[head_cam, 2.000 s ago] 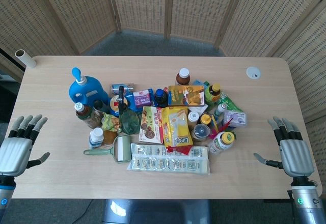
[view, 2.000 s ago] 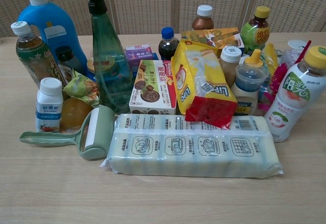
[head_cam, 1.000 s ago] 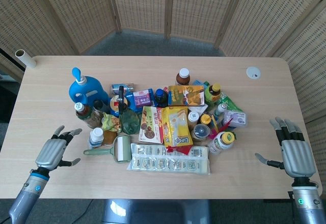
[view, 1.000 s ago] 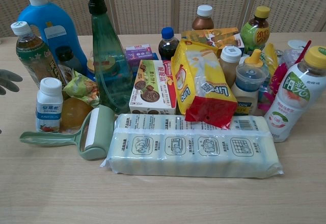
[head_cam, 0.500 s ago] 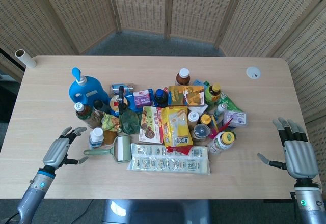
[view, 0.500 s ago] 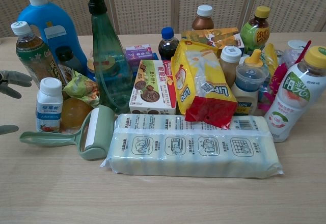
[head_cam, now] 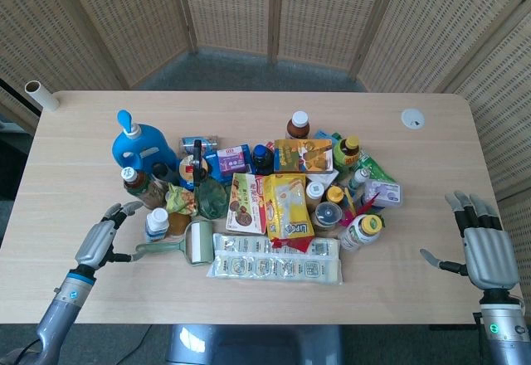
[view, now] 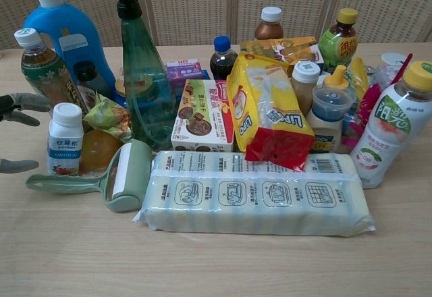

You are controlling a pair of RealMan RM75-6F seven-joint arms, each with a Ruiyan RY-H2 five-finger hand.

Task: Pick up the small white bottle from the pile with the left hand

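Left hand [head_cam: 98, 237] had advanced toward pile, fingers spread, holding nothing | small white bottle [view: 65, 138] stood upright just ahead of its fingertips, beside lint roller [view: 118, 176], untouched | approach judged nearly complete; grasp not yet made.

Silver-grey left hand [head_cam: 97, 238], matching right hand [head_cam: 486, 254] (grey fingertips), grey forearms

The small white bottle [head_cam: 156, 224] [view: 65, 140] stands upright at the left end of the pile, toward the table's near edge. It has a white screw cap and a blue-and-white label with red fruit printed low on it. Its base touches the table, with the cap on.
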